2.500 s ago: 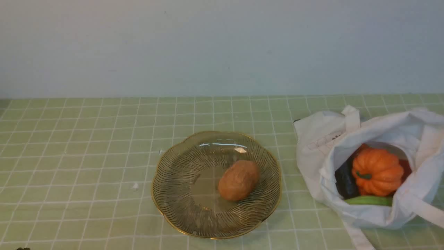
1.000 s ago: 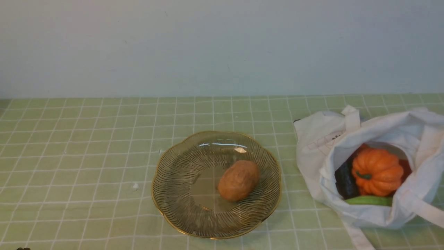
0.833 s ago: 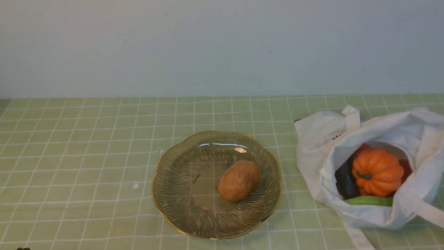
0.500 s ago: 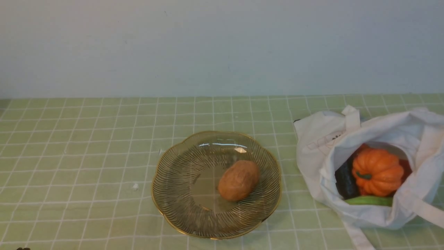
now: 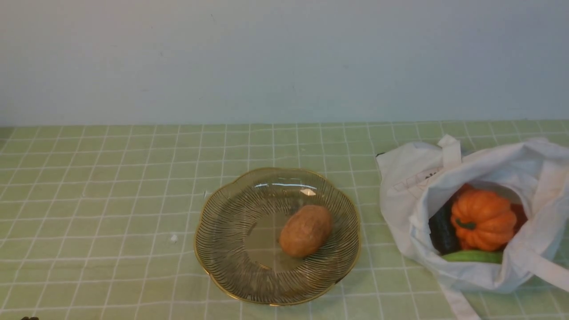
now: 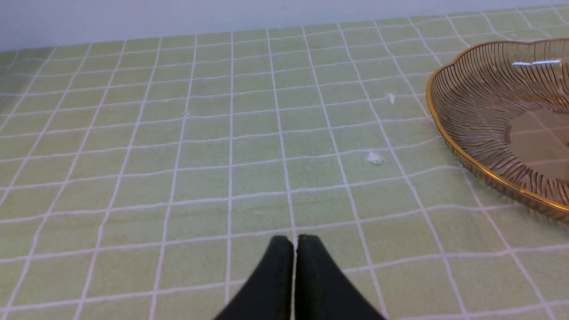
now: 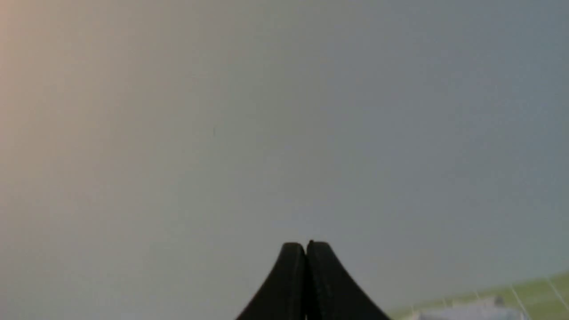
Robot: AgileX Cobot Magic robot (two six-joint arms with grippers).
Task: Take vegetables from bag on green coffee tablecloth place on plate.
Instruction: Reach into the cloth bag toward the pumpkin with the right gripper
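The glass plate (image 5: 222,231) with a wavy gold rim sits mid-table on the green checked tablecloth (image 5: 111,186). A brown potato (image 5: 306,230) lies in it. The white bag (image 5: 413,186) lies open at the right. Inside it show an orange pumpkin (image 5: 483,220), a dark aubergine (image 5: 442,231), a green cucumber (image 5: 473,256) and a bit of red pepper (image 5: 520,215). The carrot is hidden. My left gripper (image 6: 294,242) is shut and empty, low over the cloth, left of the plate (image 6: 458,111). My right gripper (image 7: 306,246) is shut and empty, facing the wall. Neither gripper shows in the front view.
A pale grey wall (image 5: 284,58) stands behind the table. Small white scraps (image 5: 173,238) lie on the cloth left of the plate, also seen in the left wrist view (image 6: 374,158). A bag strap (image 5: 460,304) trails toward the front edge.
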